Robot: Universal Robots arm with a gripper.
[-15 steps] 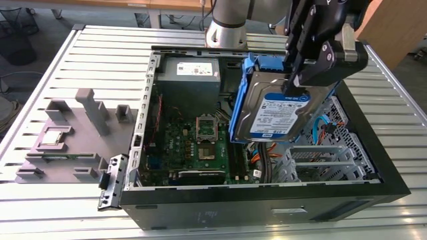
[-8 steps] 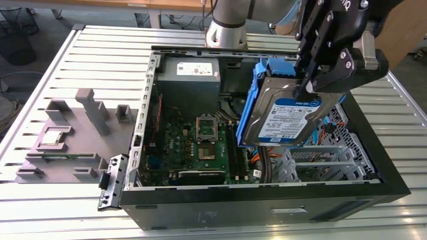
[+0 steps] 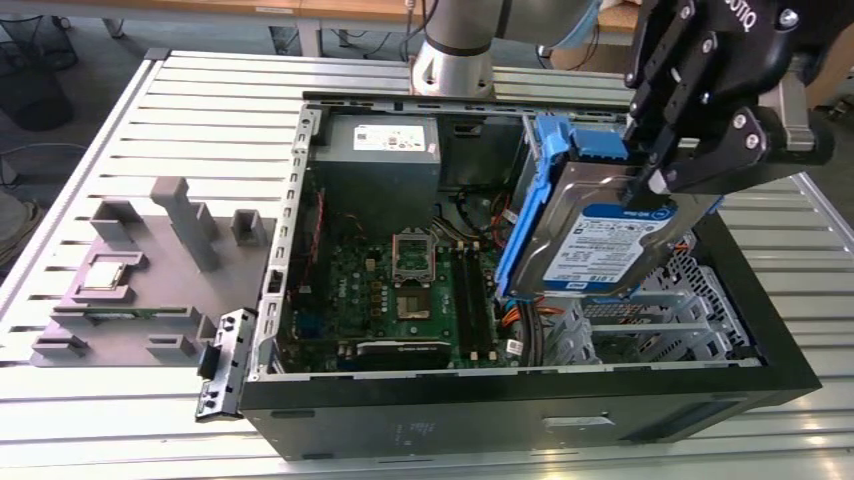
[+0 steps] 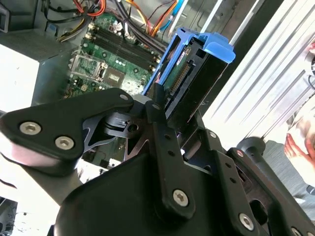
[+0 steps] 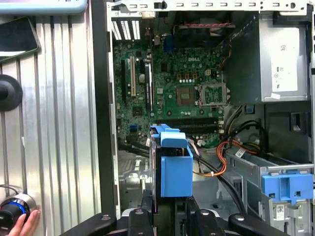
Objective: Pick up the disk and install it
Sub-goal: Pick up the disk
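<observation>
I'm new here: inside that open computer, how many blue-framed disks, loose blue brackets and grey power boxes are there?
disk in a blue carrier, held upright by the gripper: 1
separate blue bracket: 1
grey power-supply box: 1
Total: 3

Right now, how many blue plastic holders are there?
2: one frames the disk in the gripper; one blue bracket sits on the drive cage. More may be hidden.

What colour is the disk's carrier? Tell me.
Bright blue; carrier shows best in the first wrist view.
</observation>
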